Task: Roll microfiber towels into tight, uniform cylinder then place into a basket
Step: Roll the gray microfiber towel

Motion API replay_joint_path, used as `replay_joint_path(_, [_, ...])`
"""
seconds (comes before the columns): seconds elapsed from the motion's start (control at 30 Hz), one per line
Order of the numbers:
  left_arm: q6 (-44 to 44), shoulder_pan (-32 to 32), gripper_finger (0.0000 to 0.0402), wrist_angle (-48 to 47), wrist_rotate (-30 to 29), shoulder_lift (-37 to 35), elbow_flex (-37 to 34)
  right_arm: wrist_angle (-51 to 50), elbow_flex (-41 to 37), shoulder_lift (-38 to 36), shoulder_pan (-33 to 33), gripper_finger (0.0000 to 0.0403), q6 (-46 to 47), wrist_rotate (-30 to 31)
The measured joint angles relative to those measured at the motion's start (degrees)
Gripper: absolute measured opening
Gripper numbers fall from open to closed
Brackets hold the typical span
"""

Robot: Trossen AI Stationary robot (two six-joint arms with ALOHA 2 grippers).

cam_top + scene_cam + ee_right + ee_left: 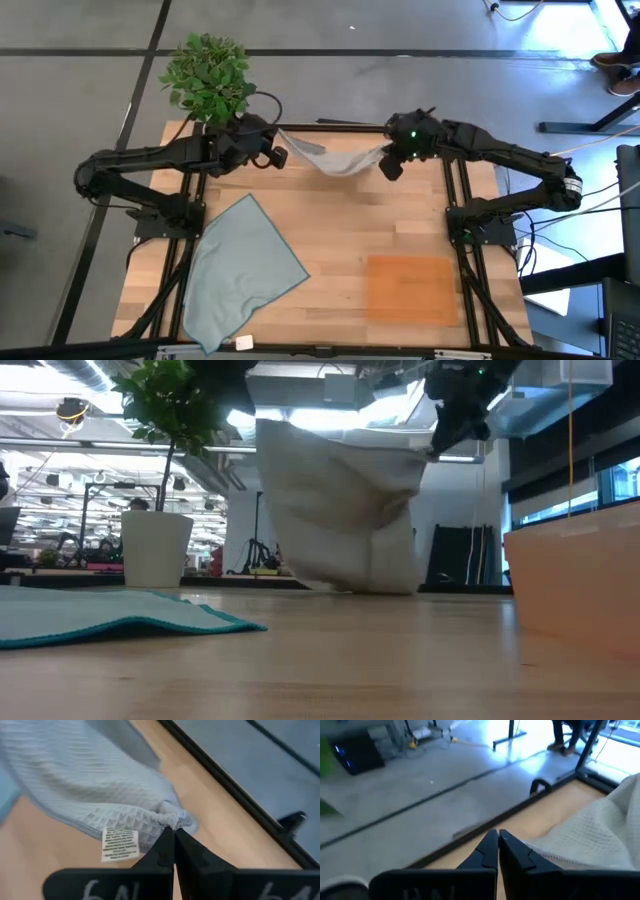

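The light grey-beige microfiber towel (335,160) hangs slack between my two grippers over the table's far edge. In the low view its lower edge (340,588) reaches down near the tabletop. My left gripper (281,156) is shut at its left corner and my right gripper (388,163) is shut on its right corner. The pale blue-grey towel (240,265) lies spread flat on the table at the near left. The orange-brown basket (410,288) sits at the near right. My left gripper has its shut fingers (520,855) at the towel's edge (545,854), which runs in behind one finger; the finger hides the place of contact. The towel hangs away from it toward my right gripper. My right gripper pinches the towel's bunched corner (172,819) between its two fingertips, slanting down from above. A white label (120,845) sits beside the corner. The cloth hangs slack below the fingers.
A green plant (207,75) in a white pot (155,548) stands at the table's far left corner, close behind my left arm. Bare wood lies between the blue-grey towel and the basket. Black frame rails (460,250) run along both sides.
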Motion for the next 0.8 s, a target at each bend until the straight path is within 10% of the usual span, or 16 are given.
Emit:
replay_joint_path(0.4, [3.1,0.0,0.0000,-12.3,0.0,0.0,11.3,-15.7,10.7,0.0,-6.1,0.0005,-2.8,-15.4])
replay_joint_path(0.8, [3.5,4.1,0.0000,-14.3,0.7,0.7,12.4,-11.8,11.0,0.1,-10.7,0.0005,-4.4,-12.4])
